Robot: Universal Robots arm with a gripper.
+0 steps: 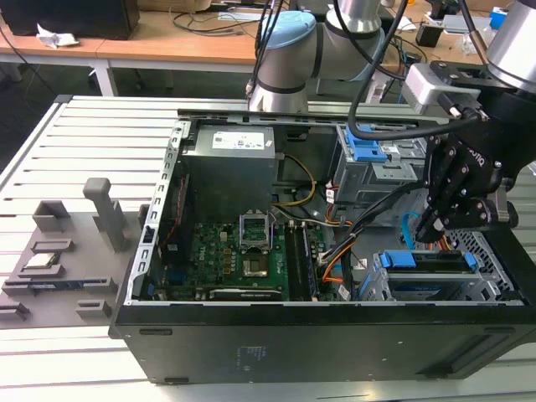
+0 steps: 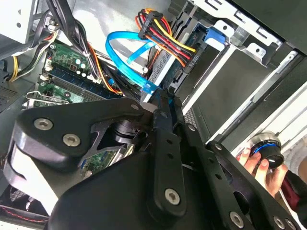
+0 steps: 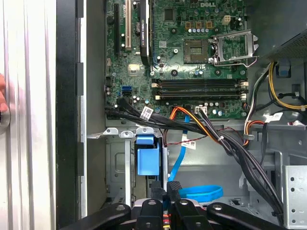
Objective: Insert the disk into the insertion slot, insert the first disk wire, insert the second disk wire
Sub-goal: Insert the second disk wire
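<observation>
In the exterior view, your gripper (image 1: 429, 228) hangs over the disk (image 1: 423, 261), seated in the insertion slot (image 1: 486, 251); its fingers point mostly downward. In the second wrist view, fingertips (image 2: 160, 98) pinch the blue wire (image 2: 125, 60) end. In the first wrist view, the blue carrier tab (image 3: 147, 155) lies directly ahead.

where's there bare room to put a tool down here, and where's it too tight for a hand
Free: the slatted table on the exterior view's left of the computer case, behind the grey fixture. Crowded: inside the case, where the gripper hangs over the disk among the blue cable and the wire bundle.
</observation>
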